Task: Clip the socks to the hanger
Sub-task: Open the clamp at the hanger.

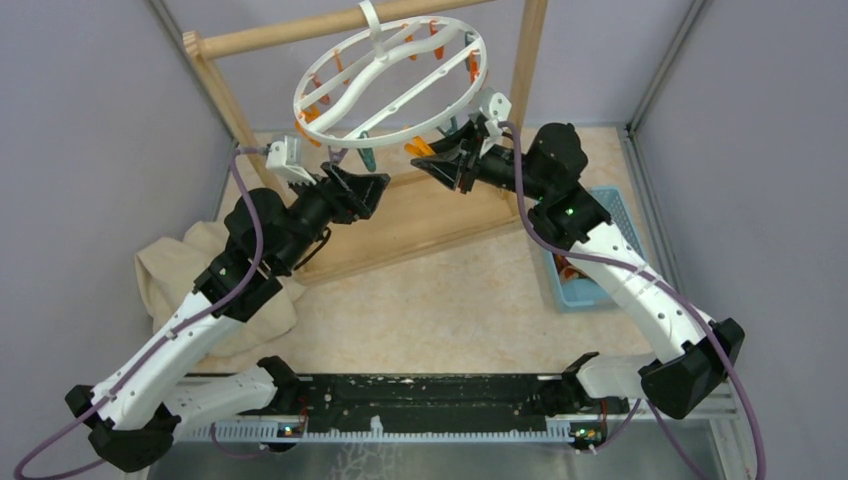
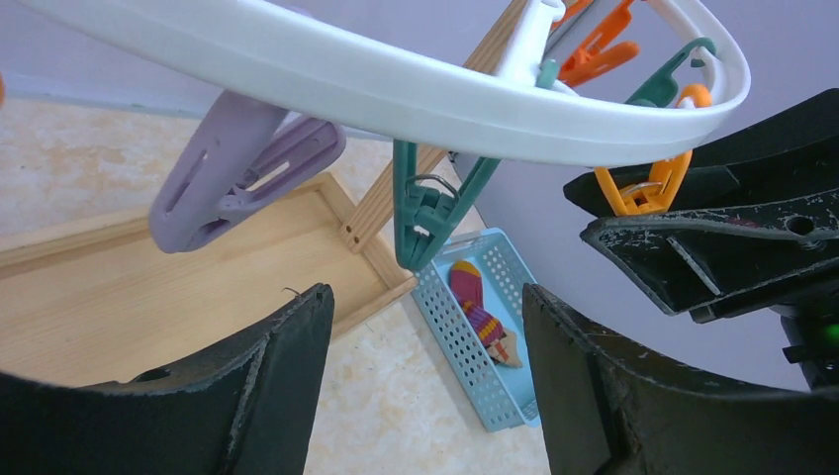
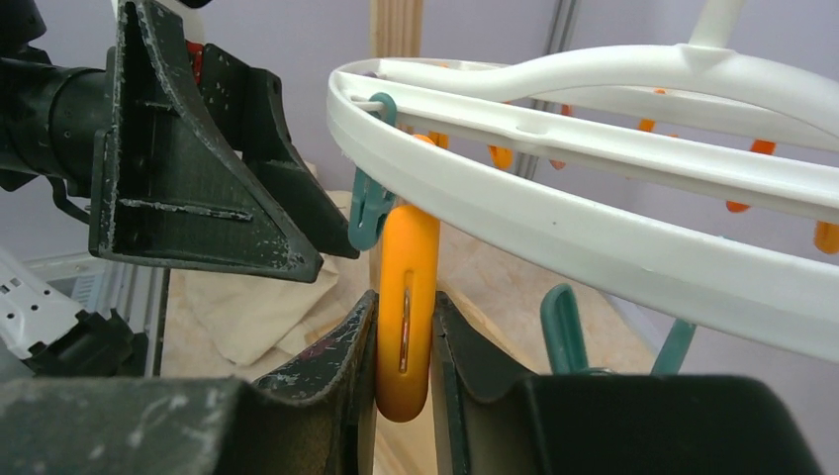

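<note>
1 orange clip (image 3: 408,307) of hanger (image 3: 643,247) pinched in right fingers (image 3: 341,361) | left fingers (image 2: 277,386) wide, under teal clip (image 2: 425,213)

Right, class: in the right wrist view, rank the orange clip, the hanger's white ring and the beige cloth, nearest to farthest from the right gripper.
1. Orange clip, between the jaws.
2. White ring, just above.
3. Beige cloth, far behind, left.

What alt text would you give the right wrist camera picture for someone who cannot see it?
The right gripper pinches an orange clip hanging from the white ring hanger. A teal clip hangs just beside it, and the black left gripper hovers at upper left.
</note>
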You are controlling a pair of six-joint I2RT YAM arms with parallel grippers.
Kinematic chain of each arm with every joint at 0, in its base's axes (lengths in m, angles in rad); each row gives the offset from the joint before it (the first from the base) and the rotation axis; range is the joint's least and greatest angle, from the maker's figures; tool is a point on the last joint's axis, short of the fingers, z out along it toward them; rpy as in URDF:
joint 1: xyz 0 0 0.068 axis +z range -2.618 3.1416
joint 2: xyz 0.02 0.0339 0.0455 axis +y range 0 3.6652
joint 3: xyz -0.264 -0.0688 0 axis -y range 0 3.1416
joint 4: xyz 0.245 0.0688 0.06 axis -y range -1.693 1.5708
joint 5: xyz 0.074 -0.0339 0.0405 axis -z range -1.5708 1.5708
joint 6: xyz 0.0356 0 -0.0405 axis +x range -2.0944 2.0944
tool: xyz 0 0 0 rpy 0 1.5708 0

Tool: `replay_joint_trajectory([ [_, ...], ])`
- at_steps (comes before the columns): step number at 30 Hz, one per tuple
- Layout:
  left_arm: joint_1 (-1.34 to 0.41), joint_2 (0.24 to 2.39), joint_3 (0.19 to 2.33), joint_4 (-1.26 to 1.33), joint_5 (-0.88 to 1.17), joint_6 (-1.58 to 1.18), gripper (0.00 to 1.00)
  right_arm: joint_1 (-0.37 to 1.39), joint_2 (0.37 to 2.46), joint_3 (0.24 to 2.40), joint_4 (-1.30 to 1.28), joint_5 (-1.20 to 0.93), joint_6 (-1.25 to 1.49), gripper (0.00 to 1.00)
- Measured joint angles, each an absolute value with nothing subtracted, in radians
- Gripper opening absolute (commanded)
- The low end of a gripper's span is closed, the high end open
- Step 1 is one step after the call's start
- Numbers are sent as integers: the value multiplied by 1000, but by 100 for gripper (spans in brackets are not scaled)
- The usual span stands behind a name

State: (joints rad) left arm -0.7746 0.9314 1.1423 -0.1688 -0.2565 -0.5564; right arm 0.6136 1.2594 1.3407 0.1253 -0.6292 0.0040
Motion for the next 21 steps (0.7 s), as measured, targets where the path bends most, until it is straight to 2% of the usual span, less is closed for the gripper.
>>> replay_joint_trajectory([
  [2, -775, 932, 1142, -164, -255, -556, 75, 614, 1259, 1336, 130, -634, 11, 1],
  [4, -775, 933, 1142, -164, -255, -555, 75, 614, 1259, 1335, 132, -642, 15, 11],
  [5, -775, 934, 1142, -164, -256, -556, 75, 613, 1259, 1335, 133, -645, 19, 12],
  [7, -775, 934, 1140, -164, -256, -556, 75, 613, 1259, 1335, 138, -651, 23, 0],
  [21, -775, 965, 1209, -159, -186, -740, 78, 654, 1295, 1335, 118, -591, -18, 0],
])
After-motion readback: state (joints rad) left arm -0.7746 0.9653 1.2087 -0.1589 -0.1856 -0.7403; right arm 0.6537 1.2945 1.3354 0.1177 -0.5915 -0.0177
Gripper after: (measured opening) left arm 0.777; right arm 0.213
